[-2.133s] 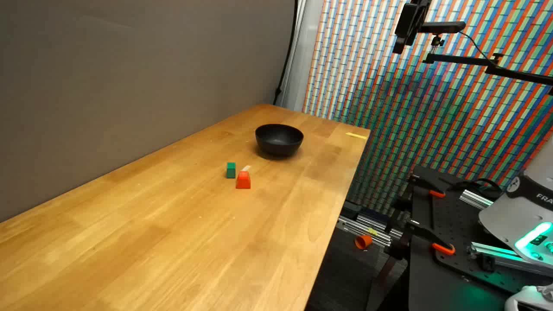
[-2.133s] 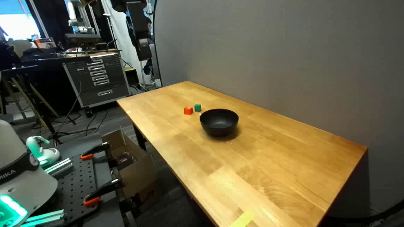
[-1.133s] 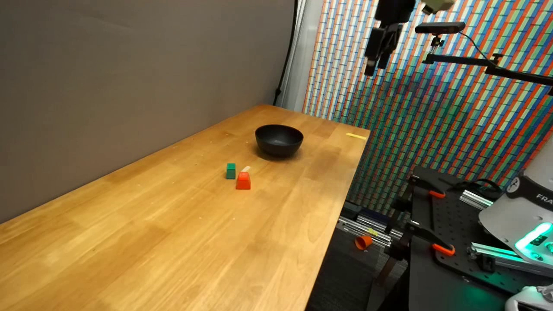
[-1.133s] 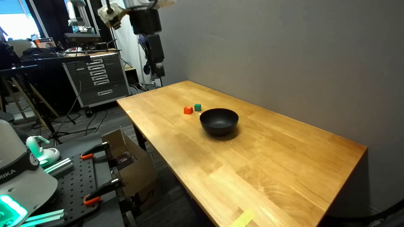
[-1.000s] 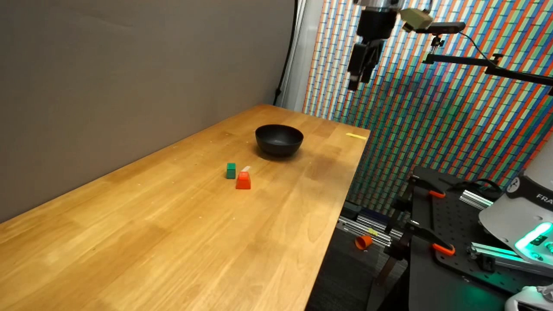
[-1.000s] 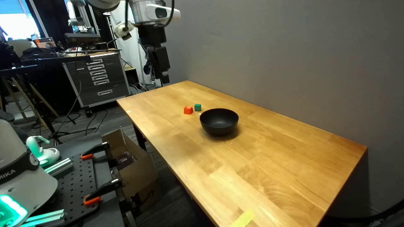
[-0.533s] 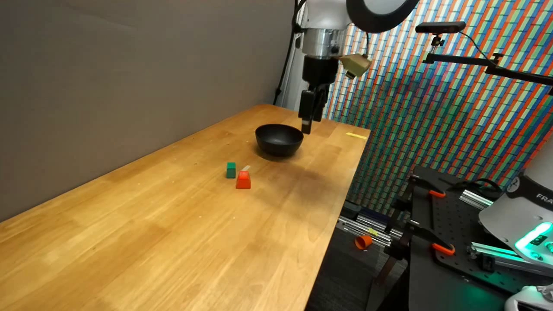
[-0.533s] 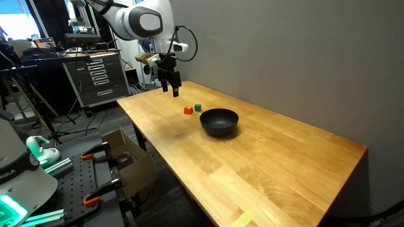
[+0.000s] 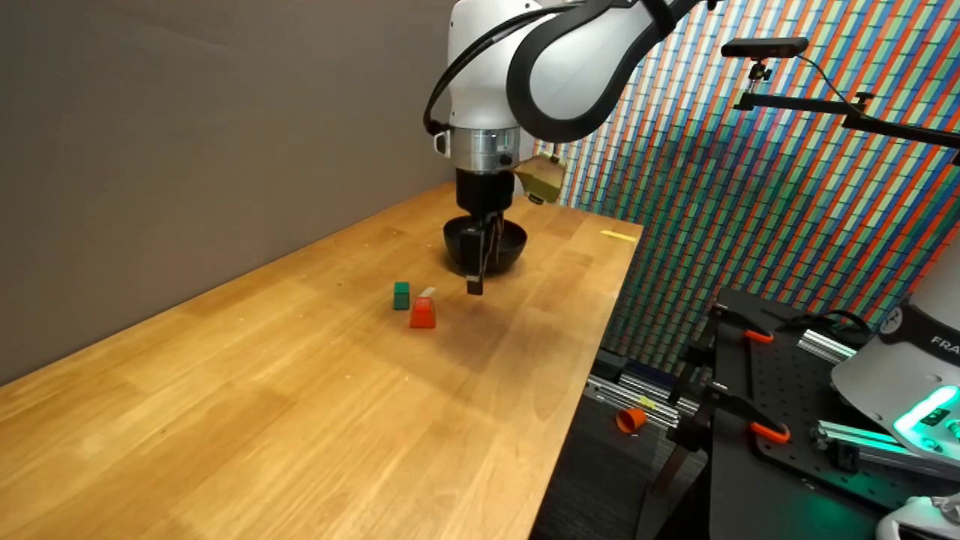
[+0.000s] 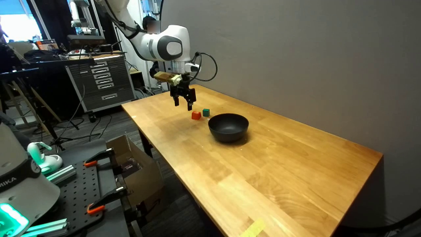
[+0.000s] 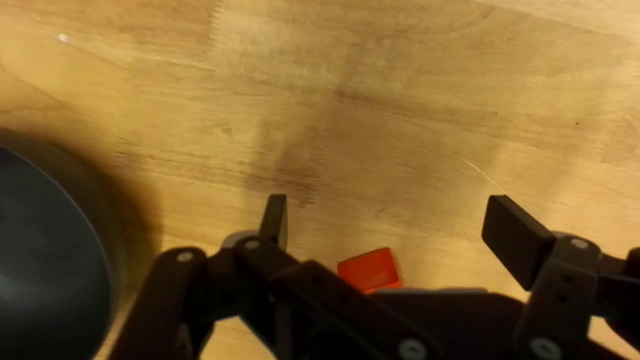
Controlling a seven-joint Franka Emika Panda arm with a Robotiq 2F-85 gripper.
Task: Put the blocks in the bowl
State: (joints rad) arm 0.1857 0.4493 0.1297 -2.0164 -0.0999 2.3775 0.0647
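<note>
A red block (image 9: 422, 313) and a green block (image 9: 401, 295) sit close together on the wooden table. They also show in an exterior view, red (image 10: 196, 115) and green (image 10: 206, 112). The black bowl (image 9: 514, 249) stands upright near them, also seen in an exterior view (image 10: 228, 133). My gripper (image 10: 183, 106) is open and empty, above the table beside the red block. In the wrist view my fingers (image 11: 390, 220) are wide apart; the red block (image 11: 369, 269) shows between them, partly hidden by the gripper. The bowl (image 11: 45, 240) is at the left there. The green block is hidden there.
A grey wall panel (image 10: 296, 72) runs along the table's far side. The table (image 10: 279, 184) has yellow tape (image 10: 253, 228) near one end. A cardboard box (image 10: 144, 181) and the robot's base stand (image 10: 79, 187) are beyond the near edge.
My arm has come into view and moved down toward the table, close to the blocks and bowl. The two fingers now show apart. The blocks and bowl have not moved.
</note>
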